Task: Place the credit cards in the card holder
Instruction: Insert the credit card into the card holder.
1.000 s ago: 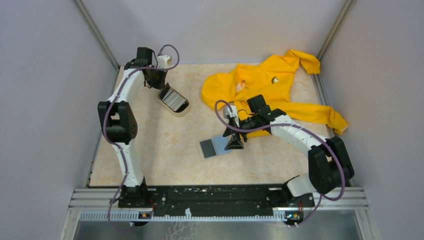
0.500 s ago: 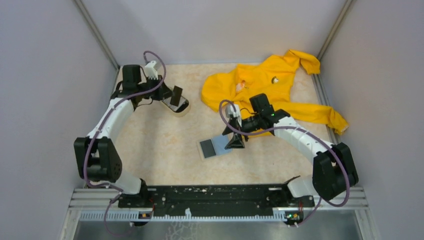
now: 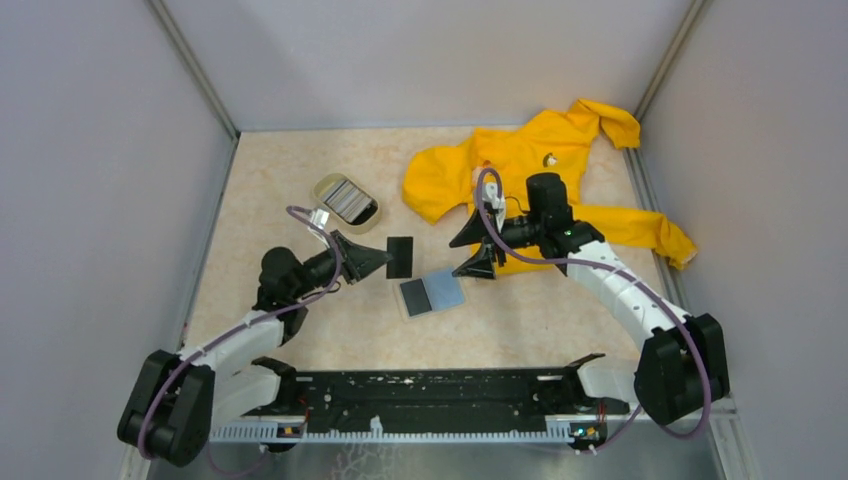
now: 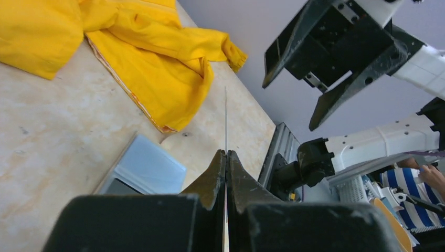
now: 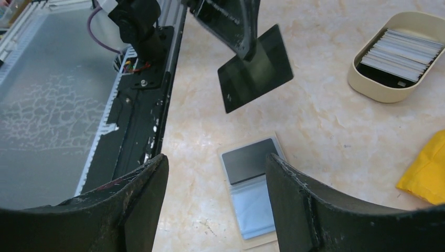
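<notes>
My left gripper (image 3: 386, 259) is shut on a dark grey credit card (image 3: 400, 257) and holds it flat in the air, just left of the card holder (image 3: 432, 295). In the left wrist view the card (image 4: 225, 118) shows edge-on between the closed fingers. The holder is a flat clear sleeve on the table, one half dark grey (image 5: 247, 160) and the other light blue (image 5: 255, 206). My right gripper (image 3: 474, 246) hangs open above the holder's far right end, with nothing between its fingers (image 5: 294, 189). From the right wrist, the held card (image 5: 255, 68) hovers above the holder.
A cream oval tray (image 3: 346, 200) packed with several cards stands at the back left. A crumpled yellow garment (image 3: 540, 165) covers the back right of the table, close behind my right gripper. The black base rail (image 3: 430, 392) runs along the near edge.
My left arm swung from the cream tray to the table's middle, carrying the dark card. My right gripper lifted off the holder and drew back a little, staying open.
</notes>
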Robot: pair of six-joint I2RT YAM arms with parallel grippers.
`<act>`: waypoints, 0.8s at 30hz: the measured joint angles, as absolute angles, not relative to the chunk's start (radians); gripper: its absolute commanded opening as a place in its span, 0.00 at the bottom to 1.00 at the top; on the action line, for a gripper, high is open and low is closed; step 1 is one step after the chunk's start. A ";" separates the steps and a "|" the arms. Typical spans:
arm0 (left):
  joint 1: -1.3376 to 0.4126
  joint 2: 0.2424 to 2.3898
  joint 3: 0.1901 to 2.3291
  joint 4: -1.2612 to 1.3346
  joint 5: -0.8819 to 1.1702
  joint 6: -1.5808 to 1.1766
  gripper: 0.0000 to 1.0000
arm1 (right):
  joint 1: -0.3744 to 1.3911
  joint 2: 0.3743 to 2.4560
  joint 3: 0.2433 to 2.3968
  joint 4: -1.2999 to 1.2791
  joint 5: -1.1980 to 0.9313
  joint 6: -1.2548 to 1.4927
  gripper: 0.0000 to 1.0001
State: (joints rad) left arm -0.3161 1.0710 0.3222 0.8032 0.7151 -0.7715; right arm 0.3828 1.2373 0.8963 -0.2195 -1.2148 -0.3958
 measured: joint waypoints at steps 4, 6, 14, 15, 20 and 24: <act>-0.426 1.063 0.209 0.993 0.583 -0.834 0.00 | 0.383 1.238 0.894 -0.176 -1.224 -0.333 0.67; -0.484 1.086 0.161 1.070 0.513 -0.861 0.00 | 0.383 1.240 0.876 -0.120 -1.228 -0.276 0.67; -0.665 1.196 0.106 1.314 0.297 -0.902 0.00 | 0.383 1.293 0.714 0.264 -1.205 0.095 0.66; -0.682 1.209 0.109 1.335 0.278 -0.902 0.00 | 0.384 1.303 0.686 0.324 -1.193 0.151 0.66; -0.727 1.279 0.120 1.440 0.197 -0.901 0.00 | 0.407 1.340 0.649 0.477 -1.164 0.312 0.64; -0.742 1.342 0.135 1.503 0.164 -0.902 0.00 | 0.456 1.374 0.649 0.568 -1.155 0.411 0.61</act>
State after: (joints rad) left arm -0.7422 1.3418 0.1349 1.5032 0.1642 -0.9024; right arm 0.4564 1.3743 0.6487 0.5678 -1.1545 0.4110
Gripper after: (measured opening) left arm 0.005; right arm 0.631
